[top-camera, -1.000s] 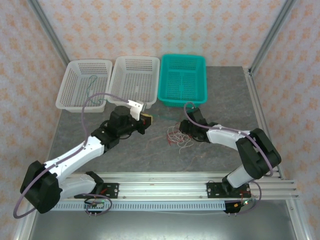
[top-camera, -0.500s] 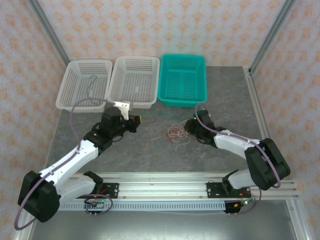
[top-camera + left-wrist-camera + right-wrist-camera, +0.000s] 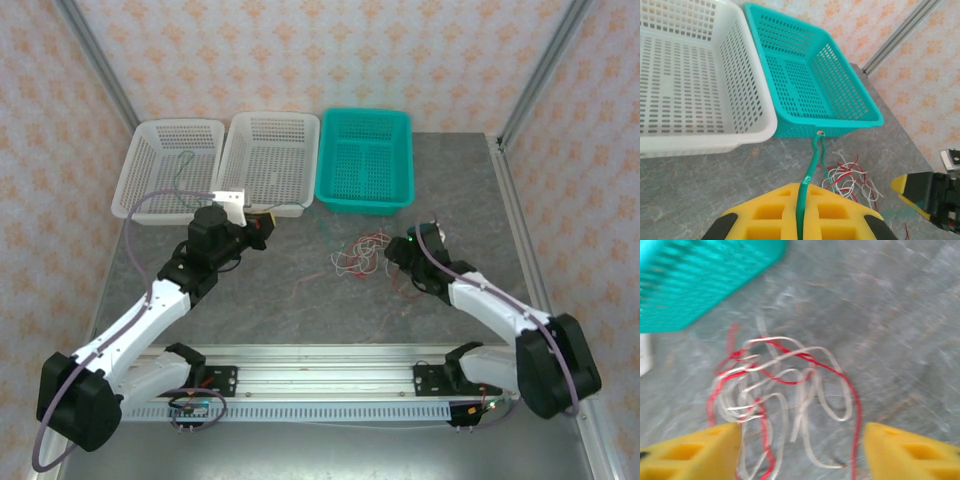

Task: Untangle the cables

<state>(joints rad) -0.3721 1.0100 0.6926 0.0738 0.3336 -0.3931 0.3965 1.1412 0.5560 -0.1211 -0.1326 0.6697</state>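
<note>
The left pincer (image 3: 801,191) is fully closed on a green cable (image 3: 810,162), which is clamped between its yellow pads (image 3: 770,210). From the pads the cable rises toward the far side, and it bends over in front of the near wall of the teal basket (image 3: 840,85) and runs back down; whether it joins the other cables cannot be told. In the top view the left pincer (image 3: 258,222) sits just near of the middle white basket (image 3: 285,207). The right pincer (image 3: 800,432) is wide open and holds nothing. Its yellow fingers (image 3: 695,450) stand on either side of a tangle of red and white cables (image 3: 775,385), which lies on the grey bench (image 3: 900,315). In the top view this tangle (image 3: 358,252) lies near the bench centre, near of the teal basket (image 3: 364,204) and just left of the right pincer (image 3: 398,250). A second green cable (image 3: 180,170) lies inside the left white basket (image 3: 165,208), at the far left of the bench (image 3: 300,300)
</note>
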